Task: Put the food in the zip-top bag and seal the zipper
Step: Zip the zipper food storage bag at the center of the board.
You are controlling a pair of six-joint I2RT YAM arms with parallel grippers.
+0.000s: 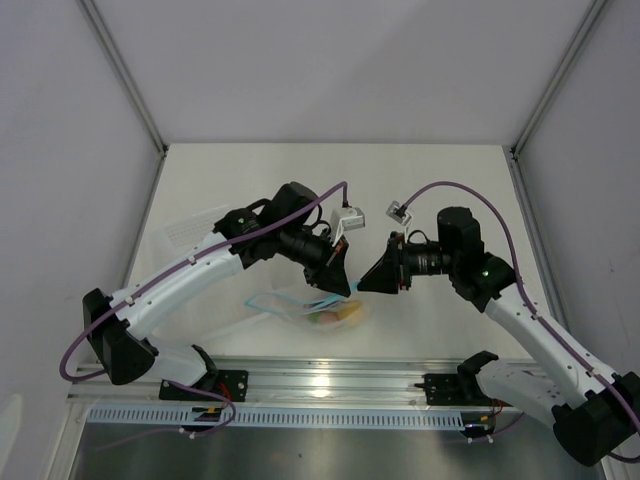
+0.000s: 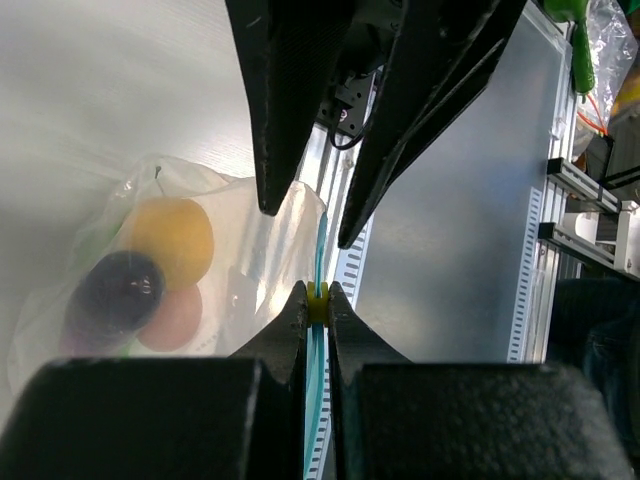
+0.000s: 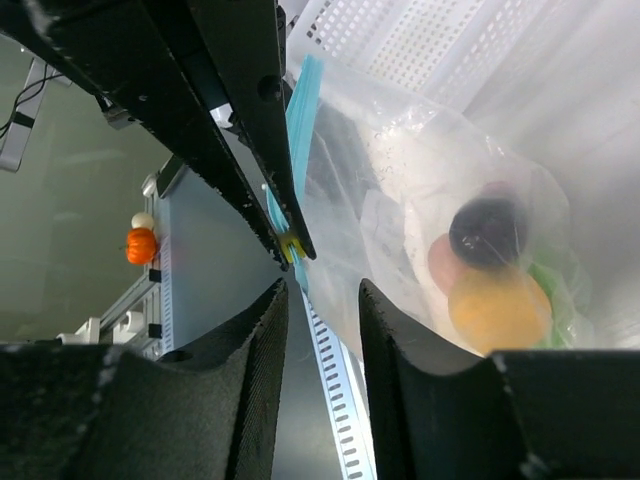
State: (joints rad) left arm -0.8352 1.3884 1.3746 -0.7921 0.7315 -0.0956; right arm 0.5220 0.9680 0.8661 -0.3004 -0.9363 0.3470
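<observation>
The clear zip-top bag (image 1: 295, 303) hangs a little above the table between my two grippers. Through the plastic I see a yellow piece (image 2: 172, 238), a purple piece (image 2: 115, 290) and a pink piece (image 2: 170, 318); the right wrist view also shows a green piece (image 3: 555, 285). My left gripper (image 2: 317, 292) is shut on the yellow slider (image 3: 290, 247) of the light blue zipper (image 2: 321, 245) at the bag's mouth edge. My right gripper (image 3: 322, 300) is open and faces it, just short of the slider, with the bag's edge in front of its gap. In the top view the left gripper (image 1: 346, 288) and right gripper (image 1: 364, 284) nearly meet.
A white perforated basket (image 1: 195, 228) sits behind the left arm and also shows in the right wrist view (image 3: 400, 40). The metal rail (image 1: 320, 380) with its slotted strip runs along the near table edge under the bag. An orange toy pumpkin (image 3: 140, 243) sits off the table.
</observation>
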